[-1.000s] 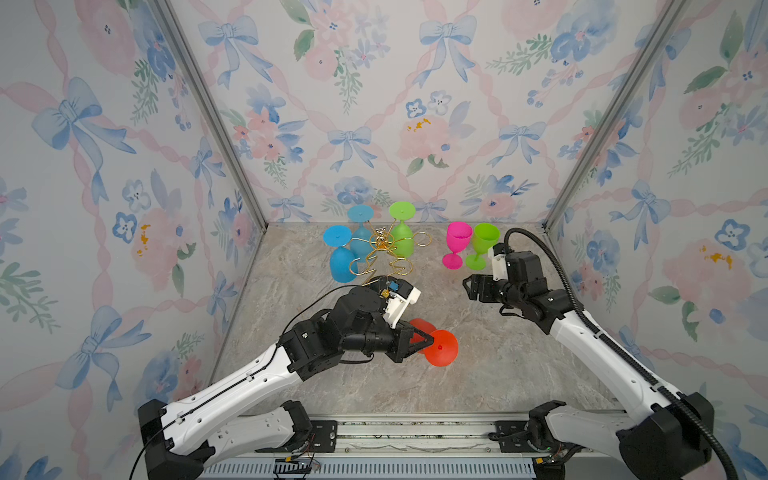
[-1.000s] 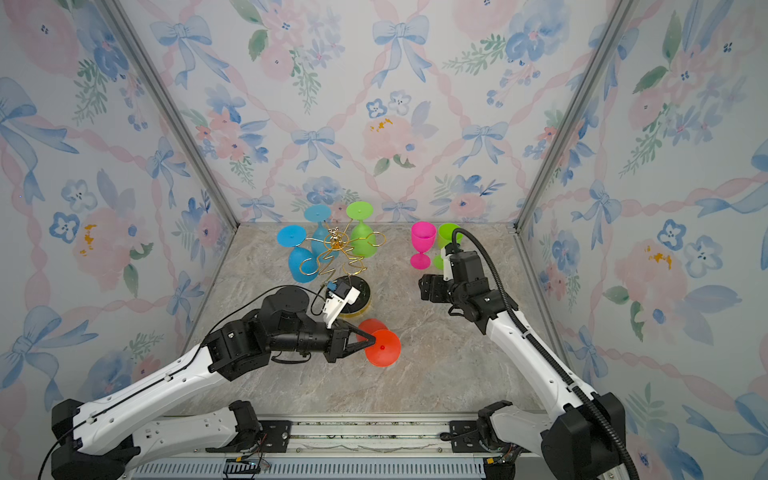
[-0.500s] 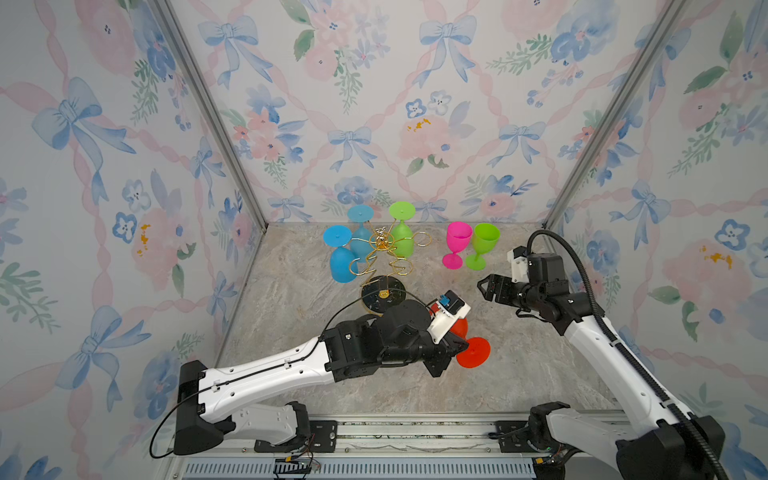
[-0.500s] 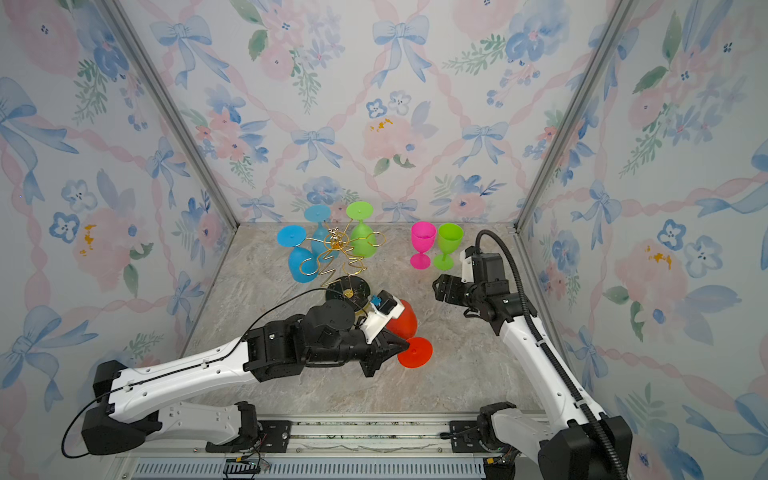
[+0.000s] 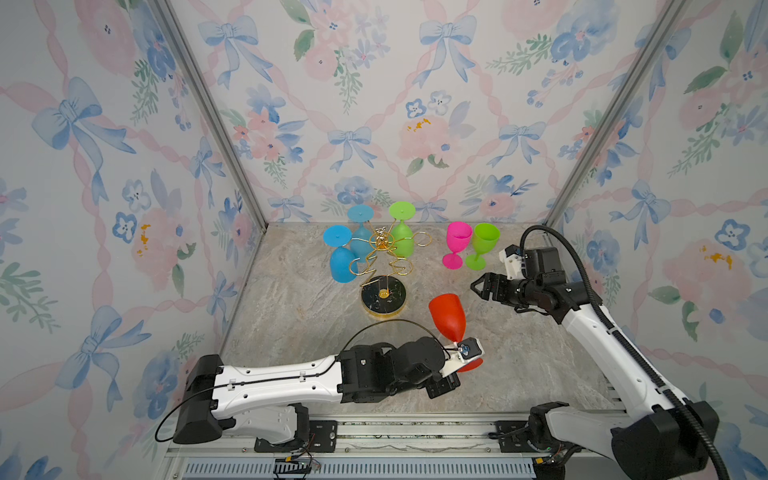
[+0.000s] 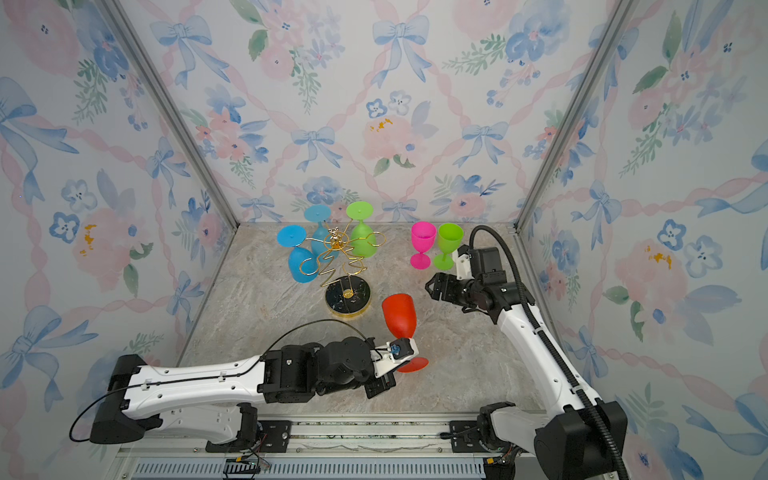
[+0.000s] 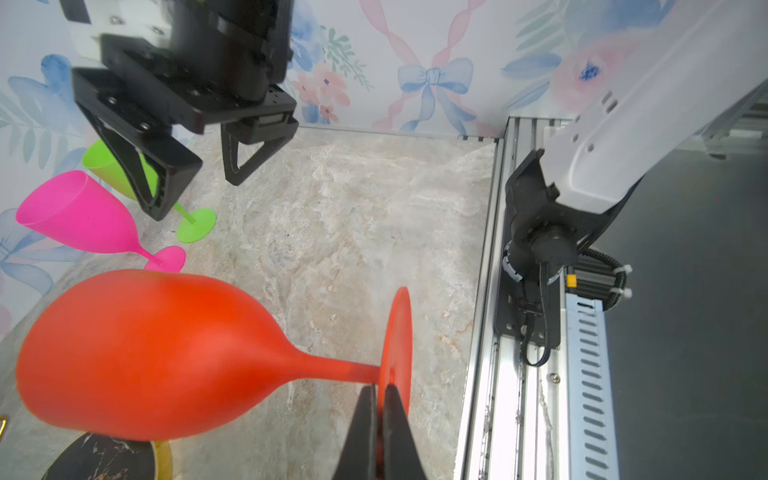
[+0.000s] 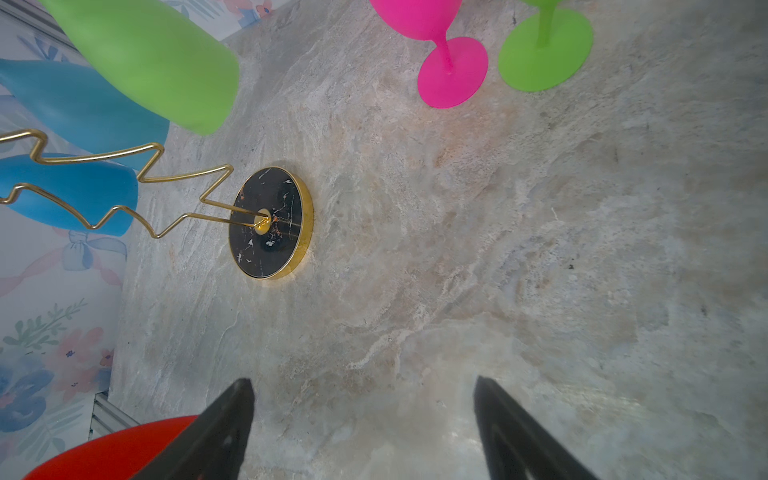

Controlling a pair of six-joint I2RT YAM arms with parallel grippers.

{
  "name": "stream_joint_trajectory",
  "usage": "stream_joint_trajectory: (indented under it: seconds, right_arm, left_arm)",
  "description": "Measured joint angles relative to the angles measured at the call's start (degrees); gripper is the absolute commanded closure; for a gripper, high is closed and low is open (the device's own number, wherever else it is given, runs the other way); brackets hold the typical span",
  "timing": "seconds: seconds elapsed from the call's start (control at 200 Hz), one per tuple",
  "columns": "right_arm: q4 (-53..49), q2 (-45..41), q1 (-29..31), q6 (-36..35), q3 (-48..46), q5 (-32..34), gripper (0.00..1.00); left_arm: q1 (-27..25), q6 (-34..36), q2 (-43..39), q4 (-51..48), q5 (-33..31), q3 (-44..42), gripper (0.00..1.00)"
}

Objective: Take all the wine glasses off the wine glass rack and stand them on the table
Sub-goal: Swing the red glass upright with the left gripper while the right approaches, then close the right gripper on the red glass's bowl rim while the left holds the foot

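The tabletop (image 5: 291, 316) is a pale, marbled stone-look slab filling the floor of the booth. The wine glass rack (image 5: 382, 266) stands near the middle on its round black base (image 5: 383, 296). To its right, near the back wall, a pink wine glass (image 5: 457, 245) and a green wine glass (image 5: 482, 245) stand upright just beside each other. A red wine glass (image 5: 448, 316) is upright nearer the front; my left gripper holds it up, so its foot does not touch the stone.

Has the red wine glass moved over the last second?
Yes: the red wine glass shifted right, away from the wine glass rack, and tipped upright.
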Motion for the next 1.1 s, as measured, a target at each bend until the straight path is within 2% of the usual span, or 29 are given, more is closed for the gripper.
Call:
stream_joint_trajectory:
  seconds: [0.39, 0.855, 1.1]
  right_arm:
    - [-4.2, 2.89, 2.23, -0.07, 5.46, -2.08, 0.15]
    - [-9.4, 6.71, 6.54, -0.42, 12.04, -2.03, 0.16]
    - [-11.76, 9.64, 8.98, -0.68, 15.3, -2.56, 0.18]
  left_arm:
    - [-4.09, 15.87, 4.22, 3.39, -16.98, -6.49, 1.0]
    - [-5.2, 32.74, 8.63, 10.01, -29.9, -13.05, 1.0]
    - [-5.53, 39.41, 8.98, 12.31, -34.12, -15.34, 1.0]
